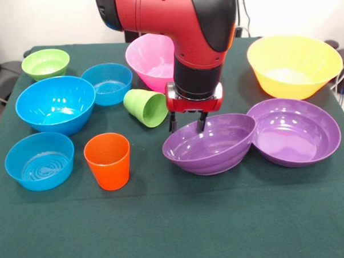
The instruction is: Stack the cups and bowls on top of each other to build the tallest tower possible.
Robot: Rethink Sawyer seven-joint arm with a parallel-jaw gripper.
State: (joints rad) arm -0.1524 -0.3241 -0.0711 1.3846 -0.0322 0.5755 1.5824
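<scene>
My gripper (187, 123) hangs open over the far left rim of a wide purple bowl (213, 147); one finger (173, 122) is outside the rim and the other (201, 123) just inside. That bowl is tilted, its right edge resting on the second purple bowl (295, 134). The light green ridged cup (146, 107) lies on its side just left of the gripper. The orange cup (108, 161) stands upright at the front. The pink bowl (151, 61) is partly hidden behind the arm. The yellow bowl (295, 66) is at the back right.
On the left stand a large blue bowl (55, 104), a small blue bowl (108, 83) behind it, another small blue bowl (40, 161) in front, and a small green bowl (46, 63) at the back corner. All rest on a dark green tablecloth (176, 226).
</scene>
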